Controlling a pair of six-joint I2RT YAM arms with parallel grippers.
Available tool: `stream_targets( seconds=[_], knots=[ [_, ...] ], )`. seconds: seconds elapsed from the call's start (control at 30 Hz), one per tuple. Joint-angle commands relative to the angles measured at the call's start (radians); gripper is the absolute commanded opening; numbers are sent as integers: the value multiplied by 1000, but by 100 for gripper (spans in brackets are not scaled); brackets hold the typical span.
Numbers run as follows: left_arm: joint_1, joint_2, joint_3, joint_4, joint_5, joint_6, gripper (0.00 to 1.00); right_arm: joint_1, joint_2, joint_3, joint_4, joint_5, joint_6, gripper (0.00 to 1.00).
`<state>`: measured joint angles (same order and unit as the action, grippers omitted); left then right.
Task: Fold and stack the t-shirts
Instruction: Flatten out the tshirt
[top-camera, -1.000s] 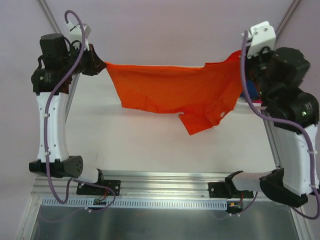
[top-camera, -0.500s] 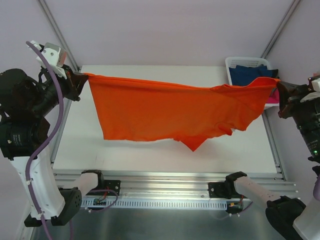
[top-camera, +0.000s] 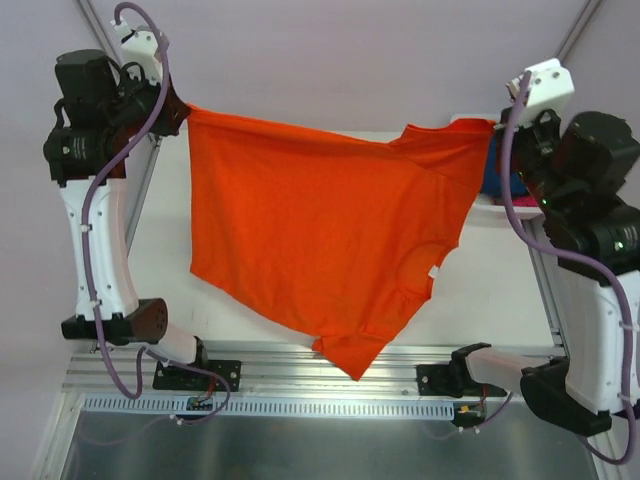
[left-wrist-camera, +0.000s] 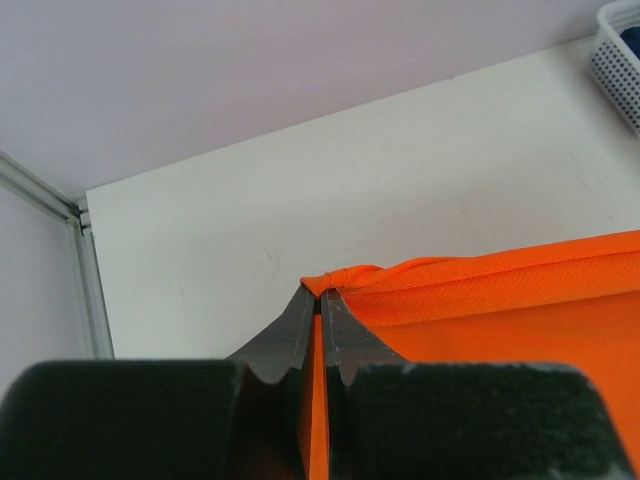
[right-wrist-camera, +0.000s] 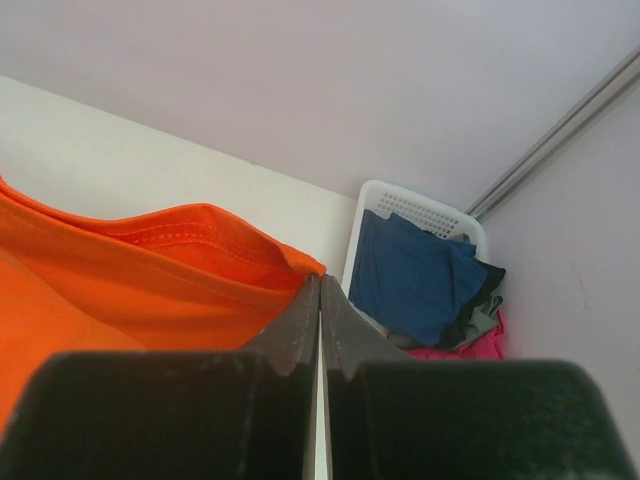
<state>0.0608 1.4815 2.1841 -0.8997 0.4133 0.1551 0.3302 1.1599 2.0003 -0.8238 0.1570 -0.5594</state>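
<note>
A flat, matte white table (top-camera: 490, 270) stands between pale lilac walls, with a ribbed aluminium rail (top-camera: 300, 358) along its near edge.

Above the table, an orange shirt (top-camera: 310, 230) of thin, fine-mesh knit hangs spread out in the air between the two arms. Its top edge is stretched almost straight from one gripper to the other. The cloth drapes down in a rough triangle, and from above its lowest corner overlaps the rail. A round neck opening with a small white tag faces up near the right side.

The left gripper (left-wrist-camera: 320, 292) is clamped tight on the shirt's far left corner, with a bunched hem pinched between its dark, ridged fingertips. The right gripper (right-wrist-camera: 320, 280) is likewise clenched on the far right corner, at a stitched hem.

A white slotted plastic basket (right-wrist-camera: 420, 212) sits at the table's far right corner, just beyond the right gripper. A crumpled blue shirt (right-wrist-camera: 415, 275) lies in it, with a pink shirt (right-wrist-camera: 470, 350) beneath.
</note>
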Motion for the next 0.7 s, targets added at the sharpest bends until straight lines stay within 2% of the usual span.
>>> stream_targets(
  seconds=[0.0, 0.1, 0.23, 0.47, 0.67],
  knots=[
    [13, 48, 141, 56, -31, 31, 0, -11, 53, 69, 112, 44, -40, 1],
    [11, 82, 201, 56, -16, 26, 0, -11, 70, 116, 106, 49, -45, 1],
    [13, 24, 178, 59, 10, 43, 0, -11, 31, 127, 81, 61, -45, 1],
    [13, -212, -41, 76, -7, 129, 0, -11, -138, 72, 42, 88, -97, 1],
    [13, -385, -161, 73, -50, 149, 0, -43, -233, 55, -6, 88, -97, 1]
  ],
)
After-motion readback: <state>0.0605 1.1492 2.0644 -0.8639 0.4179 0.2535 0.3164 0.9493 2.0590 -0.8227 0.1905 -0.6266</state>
